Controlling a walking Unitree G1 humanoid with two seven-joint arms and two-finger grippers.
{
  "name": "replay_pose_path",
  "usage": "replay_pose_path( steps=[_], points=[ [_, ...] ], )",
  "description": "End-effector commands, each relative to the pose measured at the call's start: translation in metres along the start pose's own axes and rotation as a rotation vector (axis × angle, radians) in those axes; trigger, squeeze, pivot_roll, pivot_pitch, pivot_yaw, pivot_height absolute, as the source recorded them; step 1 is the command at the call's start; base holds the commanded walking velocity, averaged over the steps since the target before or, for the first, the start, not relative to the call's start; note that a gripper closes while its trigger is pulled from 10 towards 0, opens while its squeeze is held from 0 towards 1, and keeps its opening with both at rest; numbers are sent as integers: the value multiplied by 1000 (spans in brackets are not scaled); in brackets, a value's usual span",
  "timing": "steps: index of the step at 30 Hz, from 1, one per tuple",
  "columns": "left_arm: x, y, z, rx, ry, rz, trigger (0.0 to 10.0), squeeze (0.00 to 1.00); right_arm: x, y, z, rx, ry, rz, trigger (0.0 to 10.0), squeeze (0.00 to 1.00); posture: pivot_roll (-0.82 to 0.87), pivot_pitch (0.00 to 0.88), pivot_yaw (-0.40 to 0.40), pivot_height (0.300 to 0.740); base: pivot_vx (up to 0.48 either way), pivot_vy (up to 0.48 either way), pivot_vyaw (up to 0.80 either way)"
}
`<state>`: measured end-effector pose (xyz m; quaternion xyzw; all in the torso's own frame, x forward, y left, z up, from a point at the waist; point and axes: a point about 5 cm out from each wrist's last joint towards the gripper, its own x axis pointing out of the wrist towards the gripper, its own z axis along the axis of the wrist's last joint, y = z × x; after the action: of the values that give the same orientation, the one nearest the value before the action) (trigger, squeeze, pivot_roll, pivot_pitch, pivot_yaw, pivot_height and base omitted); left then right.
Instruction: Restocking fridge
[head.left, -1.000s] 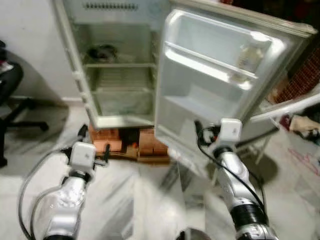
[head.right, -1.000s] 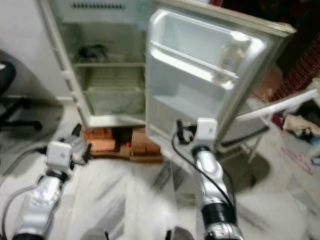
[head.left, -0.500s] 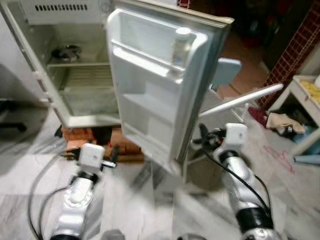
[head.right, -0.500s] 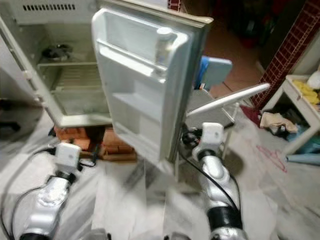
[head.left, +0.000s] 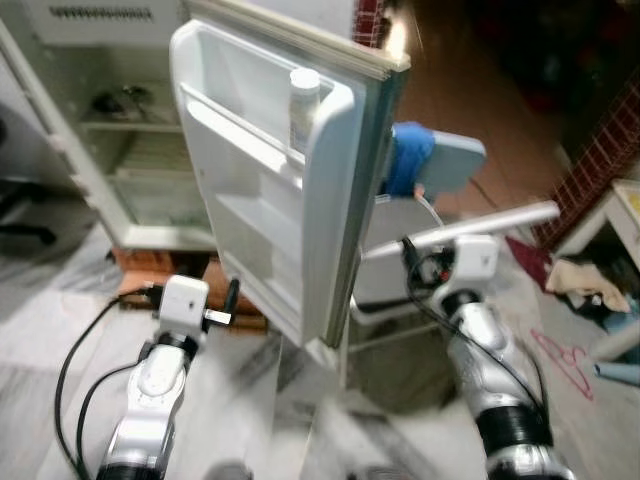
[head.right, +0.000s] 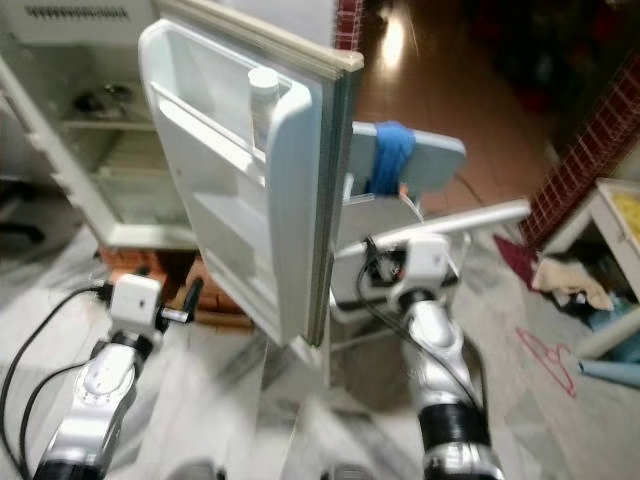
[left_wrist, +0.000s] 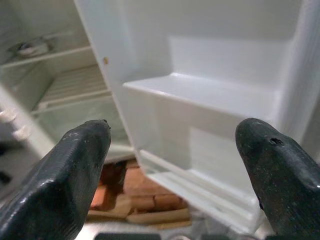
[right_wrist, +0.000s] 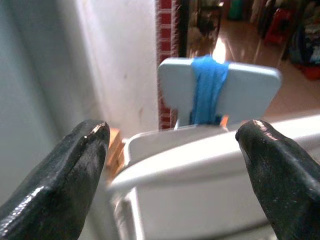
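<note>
Head view: fridge door (head.left: 270, 190) is standing open between both grippers; a bottle (head.left: 303, 105) is sitting in its upper shelf, above them.
Left wrist: left gripper (left_wrist: 172, 165) is spreading wide, empty, facing the door shelf (left_wrist: 200, 92).
Right wrist: right gripper (right_wrist: 175, 160) is gaping, empty, facing a chair (right_wrist: 220, 85).
Handling: bottle likely light, smooth; grasp mid-body.
</note>
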<state>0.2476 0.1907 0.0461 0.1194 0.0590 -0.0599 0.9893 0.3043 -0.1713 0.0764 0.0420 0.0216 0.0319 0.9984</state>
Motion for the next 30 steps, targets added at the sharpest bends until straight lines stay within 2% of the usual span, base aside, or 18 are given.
replay_pose_path(
  steps=[1, 7, 11, 12, 14, 18, 20, 27, 30],
  points=[
    [-5, 15, 0, 13, 2, 52, 10000, 0, 5, 13, 8, 18, -32, 38, 10000, 0, 87, 54, -49, 740, 0, 0, 0],
    [-14, 14, -9, -6, 32, 72, 10000, 0, 5, 12, 5, 18, -26, 43, 10000, 0, 91, 37, -55, 740, 0, 0, 0],
    [-36, 8, -27, -48, 95, 72, 10000, 0, 7, 6, 5, -37, -25, 43, 10000, 0, 94, 25, -61, 740, 0, 0, 200],
    [-38, 7, -27, -49, 98, 70, 10000, 0, 8, 6, 5, -41, -26, 44, 10000, 0, 94, 23, -61, 740, 0, 0, 800],
    [-42, 3, -28, -48, 100, 60, 10000, 0, 9, 4, 6, -3, -26, 33, 10000, 0, 101, 23, -62, 740, 0, 0, 794],
    [-42, 3, -29, -48, 101, 62, 10000, 0, 15, 7, 10, -2, -39, 43, 10000, 0, 107, 17, -65, 740, 0, 0, 570],
    [-36, 6, -26, -50, 97, 72, 10000, 0, 26, 14, 23, 20, -75, 68, 10000, 0, 111, 10, -66, 740, 0, 0, 0],
    [-31, 6, -25, -46, 91, 66, 10000, 0, 43, 26, 39, 39, -103, 108, 10000, 0, 106, 4, -64, 740, 0, 0, 0],
    [-29, 5, -24, -43, 87, 59, 10000, 0, 54, 45, 50, 79, -124, 162, 10000, 0, 107, 2, -61, 740, 0, 0, 0]
  ],
)
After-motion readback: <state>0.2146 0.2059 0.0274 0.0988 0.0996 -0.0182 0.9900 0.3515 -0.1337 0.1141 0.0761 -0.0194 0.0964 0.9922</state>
